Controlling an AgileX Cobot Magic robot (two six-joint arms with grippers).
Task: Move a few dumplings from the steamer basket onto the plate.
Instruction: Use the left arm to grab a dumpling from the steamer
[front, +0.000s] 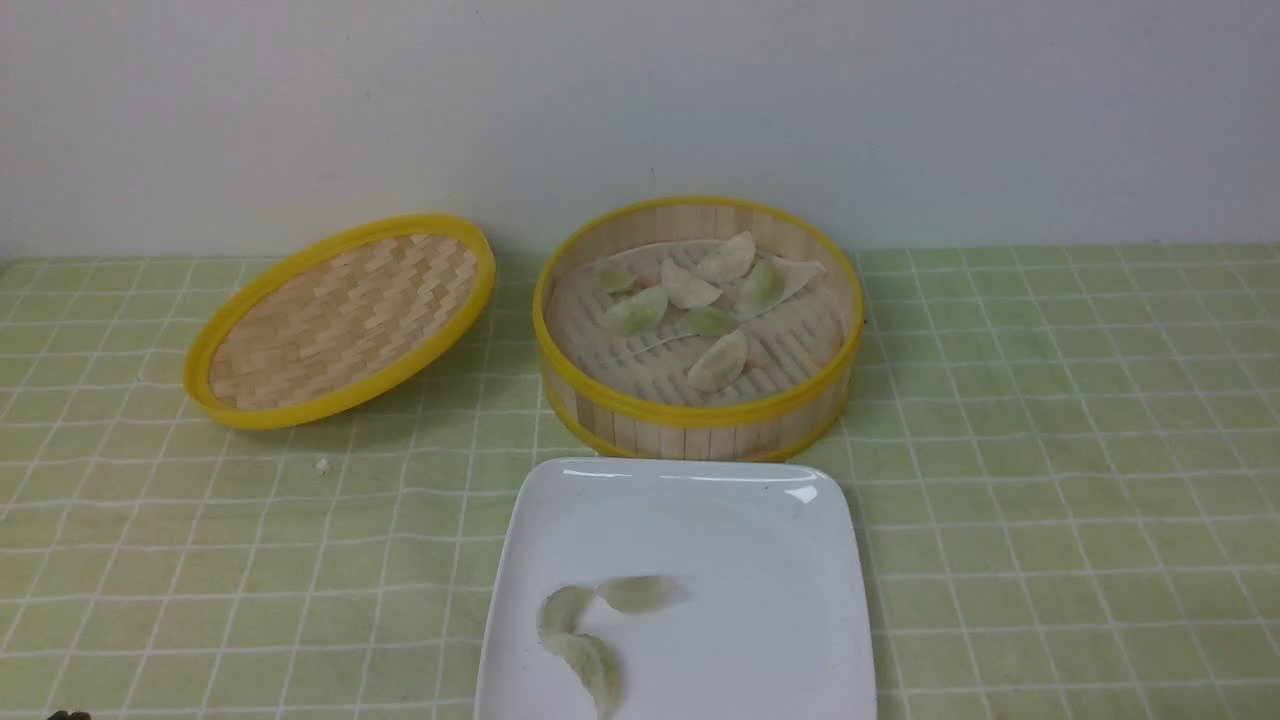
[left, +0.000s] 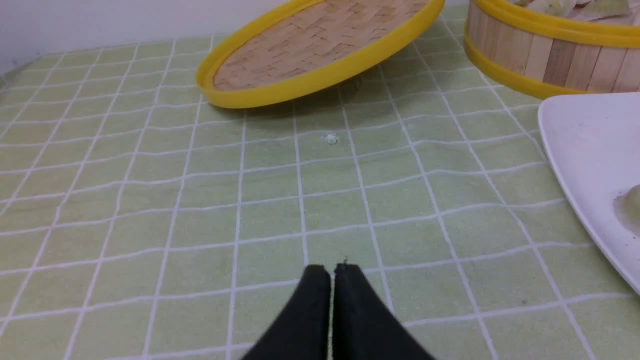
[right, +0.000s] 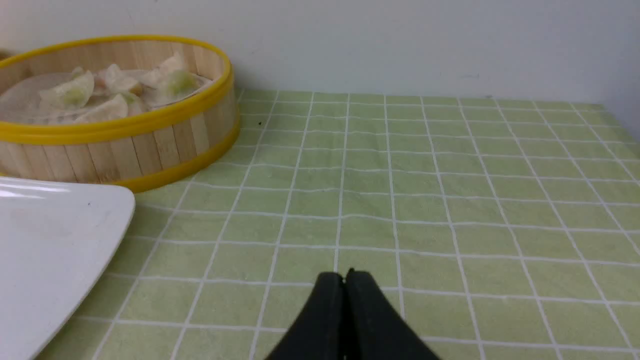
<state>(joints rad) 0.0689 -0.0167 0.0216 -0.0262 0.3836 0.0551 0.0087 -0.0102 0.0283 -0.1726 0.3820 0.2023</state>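
Dumplings (front: 690, 285): several are contained in basket (front: 700, 435), three are laid on plate (front: 760, 540). Both are placed ahead of and between left gripper (left: 332, 270) and right gripper (right: 344, 275); jaws are pressed together, nothing held.

Your left gripper (left: 331, 270) has its black jaws pressed together, empty; your right gripper (right: 344, 275) likewise has both jaws closed on nothing
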